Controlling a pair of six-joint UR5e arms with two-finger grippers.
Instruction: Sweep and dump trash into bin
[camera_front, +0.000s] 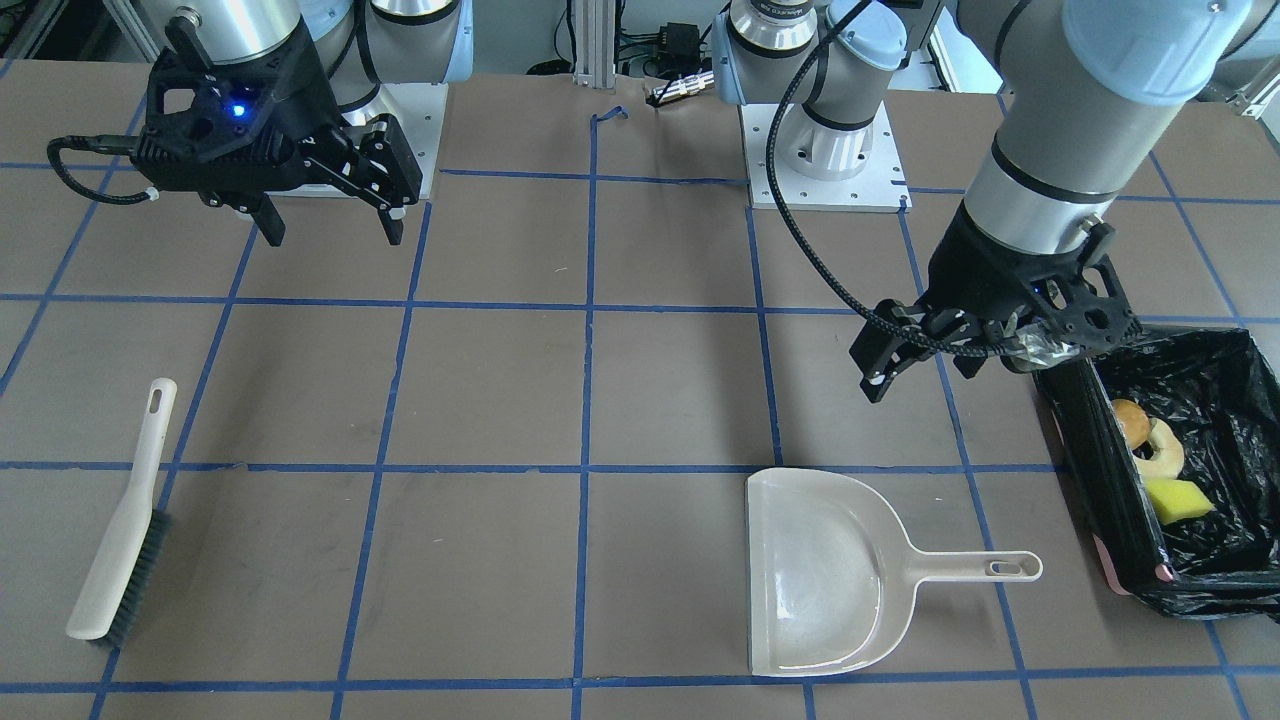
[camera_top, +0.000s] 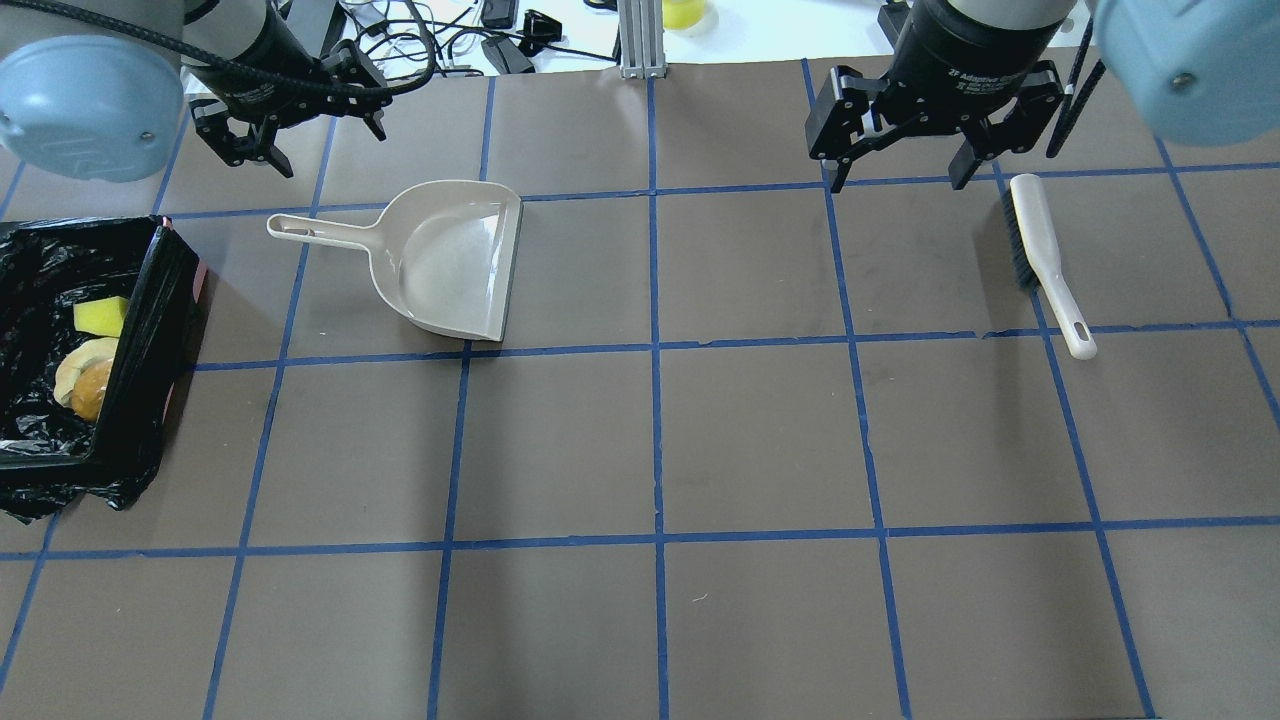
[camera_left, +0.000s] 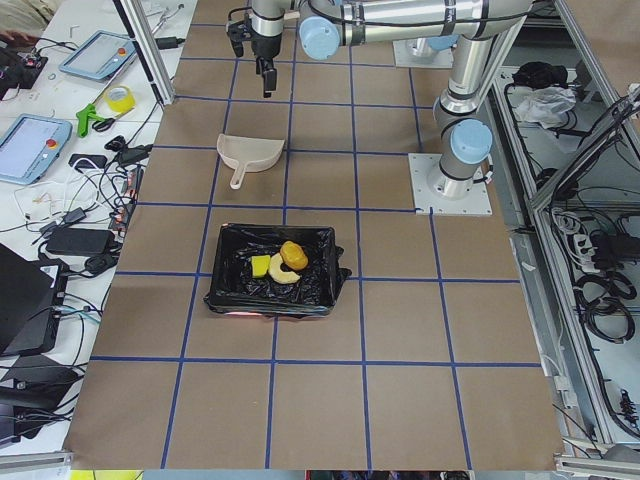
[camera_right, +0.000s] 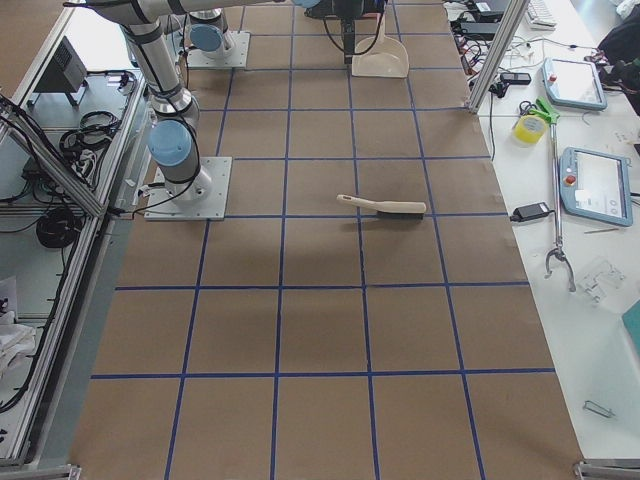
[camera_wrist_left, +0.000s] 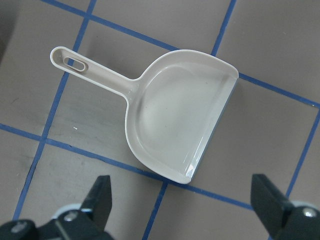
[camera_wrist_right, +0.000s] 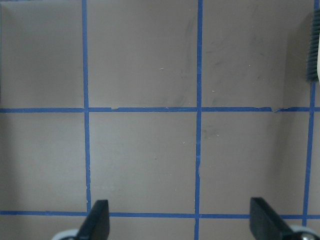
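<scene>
The trash lies inside the bin (camera_front: 1110, 470): an orange lump (camera_front: 1131, 420), a tan crescent (camera_front: 1166, 456) and a yellow-green wedge (camera_front: 1178, 500). From overhead the wedge (camera_top: 100, 315) and the crescent (camera_top: 72, 365) show against the black liner of the bin (camera_top: 150, 340). My left gripper (camera_front: 925, 372) hangs open and empty above the table, beside the bin's far corner and behind the beige dustpan (camera_front: 820, 575). The left wrist view looks down past the left gripper (camera_wrist_left: 185, 200) on the empty dustpan (camera_wrist_left: 180, 120). My right gripper (camera_front: 332, 232) is open, high above the table and empty.
The beige hand brush (camera_front: 125, 520) lies flat on the table on my right side, bristles (camera_wrist_right: 312, 45) at the edge of the right wrist view. Blue tape lines grid the brown table. Side benches (camera_left: 60, 150) hold tablets, tape and cables.
</scene>
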